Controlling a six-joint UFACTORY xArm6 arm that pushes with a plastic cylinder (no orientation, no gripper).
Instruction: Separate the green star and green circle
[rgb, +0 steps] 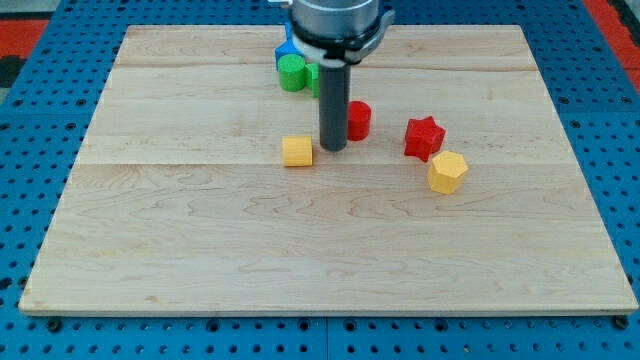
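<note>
At the middle of the wooden tabletop our rod stands upright, and my tip sits between the yellow cube and the red cylinder, just beside both. No hand here, only a bare rod. Behind it, at the view's top, the green circle shows, with another green block, shape unclear, and a blue block half hidden. Right: red star, yellow hexagon.

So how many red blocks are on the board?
2. A red round block sits just to the view's right of my tip; a red star lies further right, beside the yellow hexagon. The arm may hide others near the top.
</note>
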